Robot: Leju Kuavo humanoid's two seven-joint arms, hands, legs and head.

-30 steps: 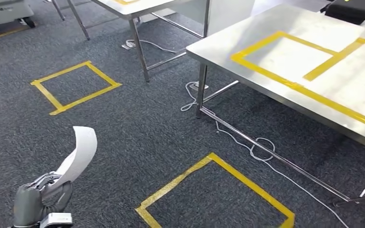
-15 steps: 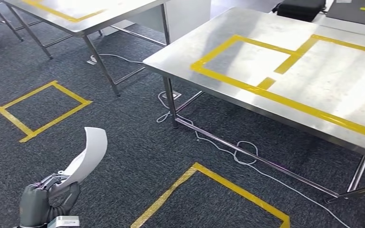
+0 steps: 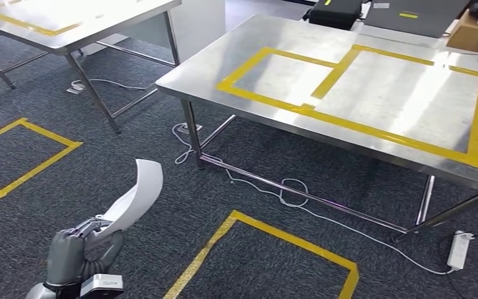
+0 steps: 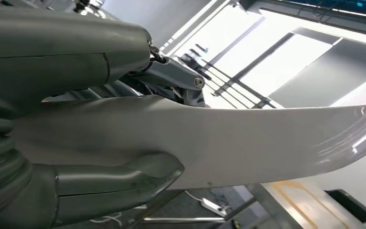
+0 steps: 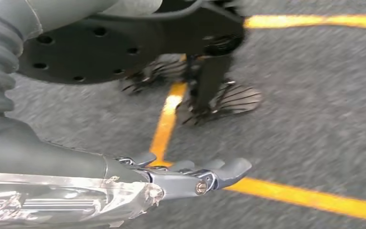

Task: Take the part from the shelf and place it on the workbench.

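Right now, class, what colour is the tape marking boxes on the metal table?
Yellow tape, clearest in the head view.

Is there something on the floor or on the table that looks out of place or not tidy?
A white cable lies in loose loops on the carpet under the workbench, ending at a power strip. Nothing else stands out.

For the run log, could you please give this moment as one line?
left hand: grips curved white plastic part | right hand: empty, over carpet | steel workbench: ahead, taped yellow
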